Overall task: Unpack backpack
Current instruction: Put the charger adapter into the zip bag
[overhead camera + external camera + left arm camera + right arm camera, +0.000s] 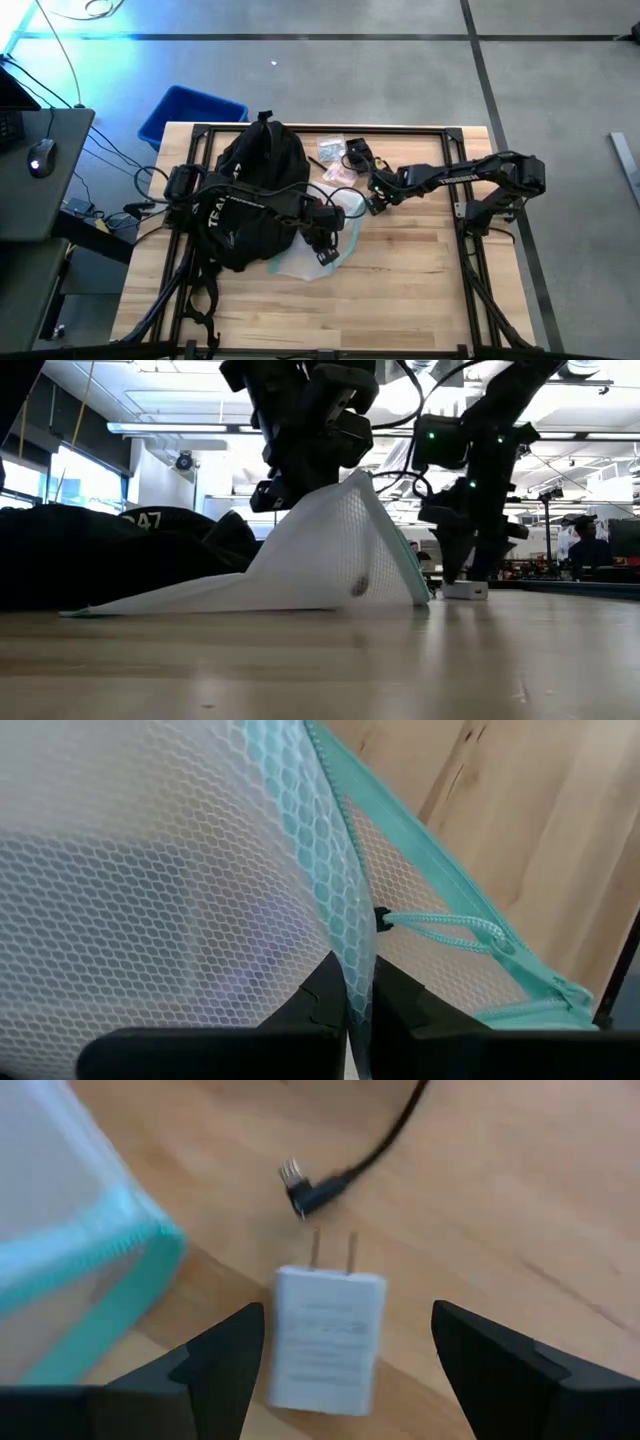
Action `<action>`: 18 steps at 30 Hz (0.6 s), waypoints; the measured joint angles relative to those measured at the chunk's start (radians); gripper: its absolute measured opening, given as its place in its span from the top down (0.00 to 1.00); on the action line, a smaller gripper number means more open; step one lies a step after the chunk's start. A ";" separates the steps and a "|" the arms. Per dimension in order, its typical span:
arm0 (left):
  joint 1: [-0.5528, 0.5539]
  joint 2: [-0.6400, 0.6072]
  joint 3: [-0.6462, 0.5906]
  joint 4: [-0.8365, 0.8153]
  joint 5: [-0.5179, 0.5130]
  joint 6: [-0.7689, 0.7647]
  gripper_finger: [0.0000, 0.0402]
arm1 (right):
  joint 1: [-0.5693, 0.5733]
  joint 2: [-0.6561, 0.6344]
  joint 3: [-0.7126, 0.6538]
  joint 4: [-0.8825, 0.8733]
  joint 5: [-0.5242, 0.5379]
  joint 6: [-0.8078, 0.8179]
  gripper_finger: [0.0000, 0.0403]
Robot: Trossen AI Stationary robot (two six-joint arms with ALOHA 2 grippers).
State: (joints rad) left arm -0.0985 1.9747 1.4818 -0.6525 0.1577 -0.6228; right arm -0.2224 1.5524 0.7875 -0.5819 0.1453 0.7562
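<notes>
Item one, desk's left half: your backpack [250, 195] lay flat on the wooden desk [420, 290], a blue bin [190, 112] just beyond the desk's far left corner. Item two, centre: your left pincer [348, 1010] was clamped on the white mesh pouch [310, 560] with teal zip trim, pinching a fold of mesh and holding one end raised like a tent while the other end trailed on the desk toward the backpack; judged, this kept the pouch clear of the bag for setting aside. Item three, right of centre: a white wall charger [325, 1340] lay flat with its prongs toward a black cable plug [300, 1195], small packets [338, 150] near the far edge. Your right pincer [345, 1360] hovered low with fingers apart either side of the charger, holding nothing; judged, either placing or fetching it.
</notes>
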 joint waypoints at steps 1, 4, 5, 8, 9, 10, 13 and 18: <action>0.002 0.000 0.000 0.000 0.002 0.011 1.00 | 0.003 0.000 -0.011 0.007 -0.012 0.006 0.36; 0.012 0.000 0.000 0.000 0.002 0.039 1.00 | 0.017 0.000 -0.049 0.027 -0.023 0.033 0.39; 0.015 0.000 0.000 0.000 0.004 0.047 1.00 | 0.023 0.000 -0.059 0.036 -0.016 0.034 0.40; 0.023 0.000 0.000 0.000 0.021 0.059 1.00 | 0.040 -0.001 -0.071 0.061 0.004 0.018 0.47; 0.025 0.000 0.000 0.000 0.024 0.062 1.00 | 0.046 -0.001 -0.070 0.067 0.004 0.007 0.51; 0.026 0.000 0.000 0.000 0.024 0.067 1.00 | 0.051 0.000 -0.067 0.072 0.004 -0.001 0.55; 0.027 0.000 0.000 0.000 0.024 0.076 1.00 | 0.063 -0.006 -0.045 0.081 -0.021 -0.021 0.66; 0.032 -0.003 0.000 -0.005 0.014 0.065 1.00 | 0.113 -0.087 0.000 0.069 -0.158 -0.088 0.66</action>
State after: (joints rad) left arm -0.0664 1.9717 1.4815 -0.6570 0.1715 -0.5579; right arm -0.1095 1.4658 0.7878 -0.5126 -0.0130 0.6678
